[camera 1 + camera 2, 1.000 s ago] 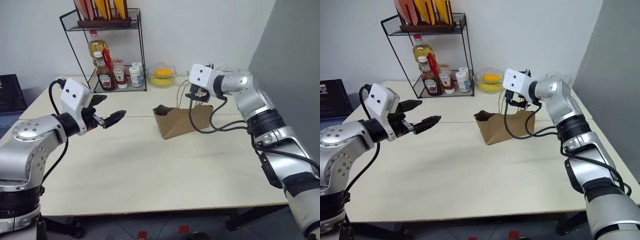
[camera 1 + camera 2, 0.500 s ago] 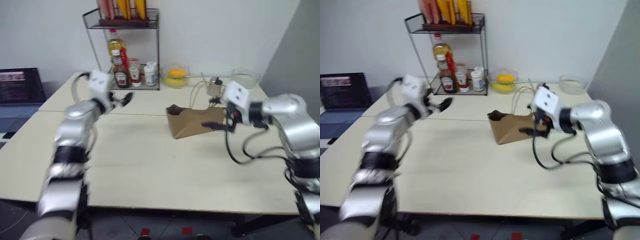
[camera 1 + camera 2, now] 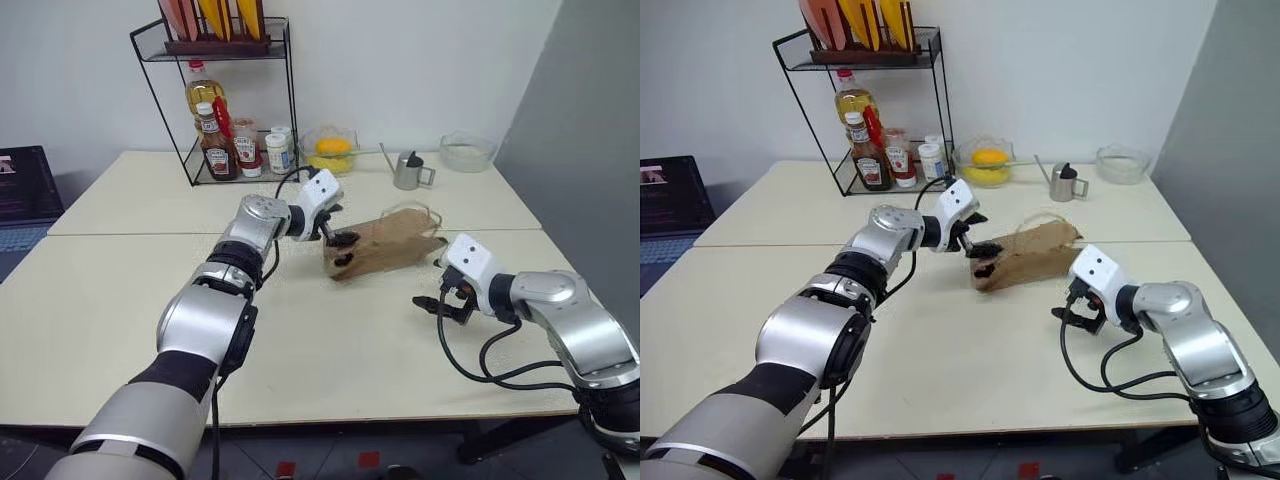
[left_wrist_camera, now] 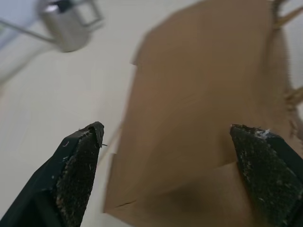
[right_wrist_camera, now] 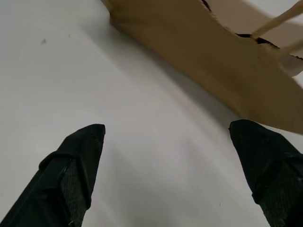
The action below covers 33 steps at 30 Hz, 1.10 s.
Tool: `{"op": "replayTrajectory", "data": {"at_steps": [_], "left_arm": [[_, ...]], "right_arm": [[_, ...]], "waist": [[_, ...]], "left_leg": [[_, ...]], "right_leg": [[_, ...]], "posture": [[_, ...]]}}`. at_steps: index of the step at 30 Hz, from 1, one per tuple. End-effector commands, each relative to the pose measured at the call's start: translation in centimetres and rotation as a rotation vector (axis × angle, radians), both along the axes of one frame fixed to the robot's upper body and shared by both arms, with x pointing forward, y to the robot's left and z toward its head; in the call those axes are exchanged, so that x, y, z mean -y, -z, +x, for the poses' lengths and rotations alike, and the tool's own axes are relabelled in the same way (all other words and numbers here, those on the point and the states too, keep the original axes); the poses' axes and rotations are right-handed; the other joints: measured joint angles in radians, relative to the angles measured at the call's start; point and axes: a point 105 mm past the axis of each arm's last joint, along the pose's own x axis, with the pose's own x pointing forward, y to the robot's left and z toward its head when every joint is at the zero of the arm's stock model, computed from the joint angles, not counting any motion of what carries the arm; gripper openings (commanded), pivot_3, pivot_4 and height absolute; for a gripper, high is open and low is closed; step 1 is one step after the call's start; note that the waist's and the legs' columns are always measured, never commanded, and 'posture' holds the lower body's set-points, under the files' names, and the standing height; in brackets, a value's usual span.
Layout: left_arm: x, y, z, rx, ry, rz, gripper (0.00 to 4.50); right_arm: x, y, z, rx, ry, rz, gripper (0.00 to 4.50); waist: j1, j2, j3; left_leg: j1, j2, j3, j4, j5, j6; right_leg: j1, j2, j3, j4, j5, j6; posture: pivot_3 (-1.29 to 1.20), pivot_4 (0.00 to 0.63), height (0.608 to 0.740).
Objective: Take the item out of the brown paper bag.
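Both arms have repositioned since the earlier frames: the left arm has swung across from the open left side to the bag, and the right arm has dropped from above the bag to the table beside it.

Table (image 3: 300, 350): pale, with a wire rack (image 3: 215, 100) of bottles at the rear.

Brown paper bag (image 3: 385, 243): lying on its side near the table centre, cord handles toward the right.

Left gripper (image 3: 337, 232): fingers spread wide, at the bag's left end. Contact with the paper appears likely but cannot be confirmed.

Right gripper (image 3: 432, 305): fingers spread wide, empty, low over the table near the bag's right end, apart from it.

Metal cup (image 3: 407, 172): behind the bag.

Item: hidden, presumably inside the bag.
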Motion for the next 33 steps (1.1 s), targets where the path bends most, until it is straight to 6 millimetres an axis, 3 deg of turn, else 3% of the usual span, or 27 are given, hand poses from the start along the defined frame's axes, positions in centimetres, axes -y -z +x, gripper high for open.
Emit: {"op": "replayTrajectory", "data": {"at_steps": [1,5,9,12,16,18,23,29,33], "left_arm": [[-0.2,1.3,-2.2,-0.036,0.177,0.080,4.50],[-1.2,3.1,-4.4,-0.073,0.224,0.112,4.50],[-2.1,5.6,-6.5,-0.051,0.223,0.167,4.50],[-1.9,5.2,-7.3,0.025,0.214,0.152,4.50],[-0.7,2.5,-8.7,0.103,0.287,0.099,4.50],[0.8,1.9,-10.0,0.166,0.390,0.123,4.50],[4.7,4.5,-11.5,0.269,0.540,0.184,4.50],[8.6,6.6,-10.3,0.302,0.534,0.138,4.50],[9.7,7.1,-9.2,0.338,0.509,0.129,4.50]], "right_arm": [[1.3,0.2,-0.3,0.010,0.032,-0.023,4.46],[2.1,1.9,-2.7,-0.091,0.003,-0.040,4.46],[2.7,3.8,-6.4,-0.249,-0.054,-0.047,4.46],[3.8,5.1,-8.6,-0.329,-0.070,-0.088,4.46],[4.2,5.0,-8.6,-0.307,-0.036,-0.056,4.46],[3.7,4.5,-7.8,-0.232,-0.027,0.001,4.46],[2.3,4.4,-7.4,-0.165,-0.039,0.084,4.46],[2.3,4.5,-8.0,-0.166,-0.033,0.076,4.46],[2.5,4.6,-8.7,-0.182,-0.030,0.063,4.46]], "waist": [[-0.001,0.000,0.000],[-0.001,0.000,0.000],[-0.001,0.001,0.000],[0.004,0.001,0.000],[0.010,0.000,0.000],[0.011,0.000,0.000],[0.023,0.001,0.000],[0.028,0.000,0.000],[0.026,0.000,0.000]], "left_leg": [[0.000,0.000,0.000,0.000,0.000,0.000],[0.000,0.001,-0.001,0.000,0.000,0.000],[0.001,0.001,-0.001,0.000,0.000,0.000],[0.002,0.001,-0.002,0.001,0.000,0.001],[0.001,0.001,-0.002,0.004,0.000,0.001],[0.004,0.001,-0.002,0.004,0.001,0.001],[0.015,0.000,-0.001,0.001,0.000,0.001],[0.015,0.000,-0.002,0.001,0.000,0.001],[0.014,0.000,-0.001,0.001,0.000,0.001]], "right_leg": [[0.000,0.000,0.000,0.000,0.000,0.000],[0.000,0.000,0.000,0.000,0.000,0.000],[0.001,0.000,0.000,0.001,0.000,0.000],[0.003,0.000,0.000,0.001,0.000,0.000],[0.004,0.000,0.000,0.001,0.001,0.002],[0.007,0.000,-0.001,0.000,0.001,0.002],[0.018,0.000,0.000,-0.004,0.000,0.002],[0.018,0.000,0.000,-0.004,0.000,0.002],[0.018,0.000,0.000,-0.004,0.000,0.002]], "posture": [[0.00,0.150,0.740],[0.00,0.150,0.740],[0.00,0.150,0.740],[0.00,0.150,0.740],[0.00,0.150,0.740],[0.00,0.150,0.740],[0.00,0.150,0.740],[0.00,0.150,0.740],[0.00,0.150,0.740]]}}
